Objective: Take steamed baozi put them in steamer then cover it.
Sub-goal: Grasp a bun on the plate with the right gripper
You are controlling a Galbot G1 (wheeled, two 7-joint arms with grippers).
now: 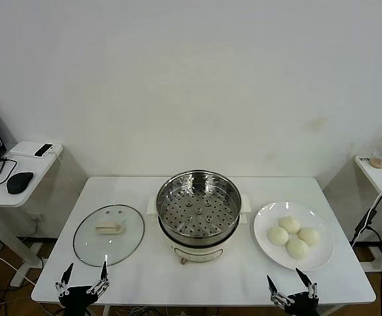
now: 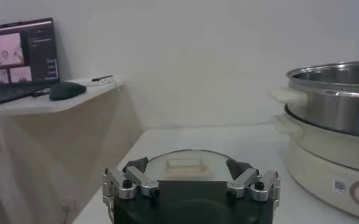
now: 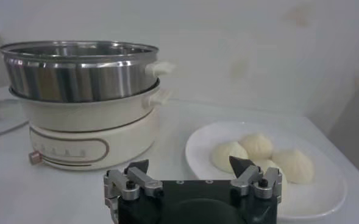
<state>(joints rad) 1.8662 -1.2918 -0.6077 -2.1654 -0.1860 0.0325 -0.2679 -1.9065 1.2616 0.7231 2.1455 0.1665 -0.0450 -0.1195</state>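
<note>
Desk: a white rectangular desk (image 1: 145, 276) carries everything, seen from the head camera.
Steamer: the round shiny steel steamer (image 1: 199, 212) with its perforated steel tray sits on a cream-white electric base at the desk's centre, uncovered and with nothing on the tray.
Cover: the round clear glass cover (image 1: 109, 234) with a metal rim and cream-white oblong handle lies flat on the desk at the steamer's 9 o'clock, just beside it but apart.
Baozi: four smooth, round, cream-white steamed baozi (image 1: 292, 237) sit clustered and touching on a flat white round plate (image 1: 268, 243) at the steamer's 3 o'clock.
Left gripper: the left gripper (image 1: 84, 276) hovers at the desk's near edge, at the cover's 6 o'clock; its fingers (image 2: 135, 165) are spread wide and hold nothing.
Right gripper: the right gripper (image 1: 287, 280) hovers at the near edge at the plate's 6 o'clock; its fingers (image 3: 241, 164) are likewise spread wide and empty.
Side desk: a small white side desk (image 1: 0, 187) beyond the cover's 10 o'clock carries a black computer mouse (image 1: 20, 182).
</note>
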